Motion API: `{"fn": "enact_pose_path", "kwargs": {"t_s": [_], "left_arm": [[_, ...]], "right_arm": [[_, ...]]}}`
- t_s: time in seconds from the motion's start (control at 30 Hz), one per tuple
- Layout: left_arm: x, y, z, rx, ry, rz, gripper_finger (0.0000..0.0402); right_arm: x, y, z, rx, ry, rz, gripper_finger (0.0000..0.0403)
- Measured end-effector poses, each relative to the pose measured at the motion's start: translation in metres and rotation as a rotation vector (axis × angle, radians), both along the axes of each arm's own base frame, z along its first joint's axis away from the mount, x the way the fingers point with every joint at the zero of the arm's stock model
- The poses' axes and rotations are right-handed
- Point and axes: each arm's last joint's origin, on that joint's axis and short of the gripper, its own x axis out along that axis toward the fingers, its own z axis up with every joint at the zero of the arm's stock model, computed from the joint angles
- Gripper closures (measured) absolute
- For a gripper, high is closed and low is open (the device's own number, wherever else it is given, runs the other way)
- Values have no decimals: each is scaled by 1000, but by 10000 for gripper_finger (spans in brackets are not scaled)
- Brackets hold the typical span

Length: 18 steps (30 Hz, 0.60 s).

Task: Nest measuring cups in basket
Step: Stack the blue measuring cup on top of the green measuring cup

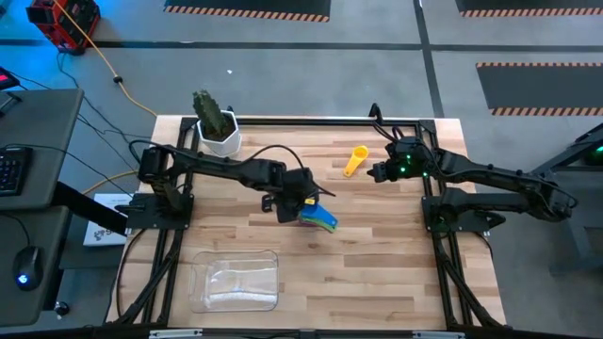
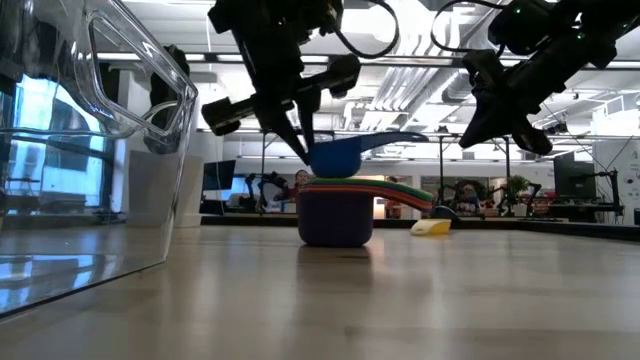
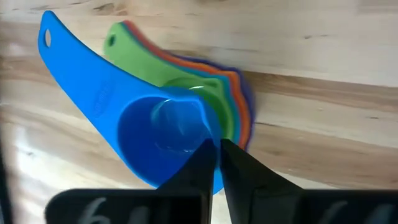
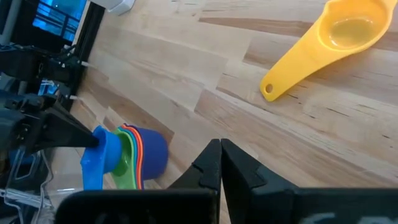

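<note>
Several nested measuring cups (image 1: 320,220) form a stack in mid-table, a dark blue one at the bottom (image 2: 335,218), orange, red and green ones above. A light blue cup (image 3: 155,134) hangs just above the stack. My left gripper (image 1: 294,202) is shut on this cup. A yellow cup (image 4: 329,37) lies alone on the wood toward the far right. My right gripper (image 1: 375,172) hovers shut beside it, touching nothing. The clear basket (image 1: 236,281) stands at the near left. My left gripper grips the light blue cup by the bowl's rim wall (image 3: 212,135), on the side opposite the handle. One finger (image 3: 202,165) is inside the bowl and the other outside. The fingers slant steeply down from above. The bowl hangs just above the green cup, off to one side, its handle (image 2: 400,140) sticking out slightly upward.
A white pot with a cactus (image 1: 219,132) stands at the far edge, left of centre. The basket's clear wall (image 2: 90,150) fills the left of the low view. Bare wood lies between the stack and the basket.
</note>
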Motion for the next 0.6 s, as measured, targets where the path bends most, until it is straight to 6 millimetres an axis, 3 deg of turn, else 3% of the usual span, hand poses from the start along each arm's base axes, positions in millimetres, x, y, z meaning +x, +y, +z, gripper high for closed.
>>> {"fn": "enact_pose_path", "kwargs": {"t_s": [0.6], "left_arm": [[10,-1,-14,-12,-13,23,379]], "right_arm": [[0,-1,0,-7,6,-12,403]]}}
